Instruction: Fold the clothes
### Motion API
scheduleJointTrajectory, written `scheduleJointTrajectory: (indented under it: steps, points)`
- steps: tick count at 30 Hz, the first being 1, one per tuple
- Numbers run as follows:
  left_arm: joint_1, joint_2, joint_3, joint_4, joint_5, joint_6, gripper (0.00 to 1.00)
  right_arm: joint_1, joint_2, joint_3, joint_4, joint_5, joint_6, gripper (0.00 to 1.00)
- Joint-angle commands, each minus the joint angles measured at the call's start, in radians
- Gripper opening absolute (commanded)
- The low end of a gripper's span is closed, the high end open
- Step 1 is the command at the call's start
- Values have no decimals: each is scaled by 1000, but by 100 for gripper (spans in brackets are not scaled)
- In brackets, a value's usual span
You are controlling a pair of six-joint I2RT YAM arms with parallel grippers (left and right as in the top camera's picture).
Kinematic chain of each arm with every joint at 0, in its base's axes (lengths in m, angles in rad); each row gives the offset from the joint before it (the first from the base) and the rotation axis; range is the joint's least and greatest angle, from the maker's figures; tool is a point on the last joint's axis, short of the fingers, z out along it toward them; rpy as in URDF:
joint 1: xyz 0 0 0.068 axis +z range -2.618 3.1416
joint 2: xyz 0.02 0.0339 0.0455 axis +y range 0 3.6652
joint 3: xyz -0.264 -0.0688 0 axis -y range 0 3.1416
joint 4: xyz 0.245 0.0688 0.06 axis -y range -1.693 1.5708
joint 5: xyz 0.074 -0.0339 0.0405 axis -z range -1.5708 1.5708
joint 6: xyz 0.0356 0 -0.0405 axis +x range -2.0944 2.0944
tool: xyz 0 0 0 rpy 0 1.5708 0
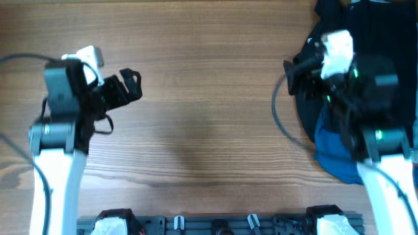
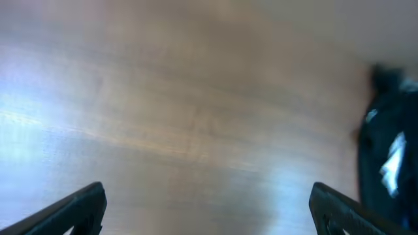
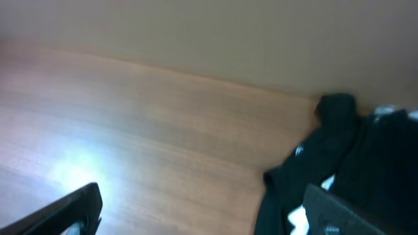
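The clothes lie in a pile at the table's right edge: a black garment (image 1: 305, 109) with a bright-blue one (image 1: 334, 149) in front of it. More dark cloth (image 1: 339, 9) sits at the far right corner. My right gripper (image 1: 291, 73) is open and empty above the pile's left edge. In the right wrist view the black garment (image 3: 330, 147) lies by the right finger with a small white patch (image 3: 298, 217), and the gripper (image 3: 215, 212) is over bare wood. My left gripper (image 1: 132, 85) is open and empty at the left, far from the clothes; it also shows in the left wrist view (image 2: 209, 209).
The wooden table (image 1: 209, 130) stretches between the two arms. A blurred black shape with a white spot (image 2: 386, 163) shows at the right of the left wrist view. A metal rail (image 1: 222, 223) with the arm bases runs along the front edge.
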Motion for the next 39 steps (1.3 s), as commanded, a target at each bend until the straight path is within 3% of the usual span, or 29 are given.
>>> scheduleJointTrajectory:
  steps: [1, 8, 13, 17, 19, 21, 23, 27, 33, 39]
  points:
    - [2, 169, 93, -110, 1, 76, 100, 5, 177, 156, -123, -31, -46, 100]
    - [2, 393, 102, -192, 2, 76, 100, 5, 437, 279, -307, -42, -46, 100]
    - [2, 488, 102, -180, 2, 76, 100, 5, 517, 279, -311, -58, 45, 100]
    - [2, 534, 102, -131, 2, 72, 100, 5, 520, 277, -276, -55, 39, 100]
    - [2, 539, 102, -99, 3, 72, 100, 1, 520, 277, -241, 18, 66, 100]
    - [2, 539, 102, -72, 5, 72, 100, -18, 520, 277, -208, 144, 196, 100]
    - [2, 539, 102, -56, 14, 65, 100, -67, 520, 277, -187, 253, 333, 100]
    - [2, 539, 102, -49, 42, 60, 100, -221, 522, 276, -150, 280, 486, 100]
    - [2, 539, 102, -30, 46, 60, 100, -446, 555, 276, -74, 147, 452, 100]
    - [2, 539, 102, -20, 51, 60, 100, -489, 662, 276, -83, 93, 407, 99]
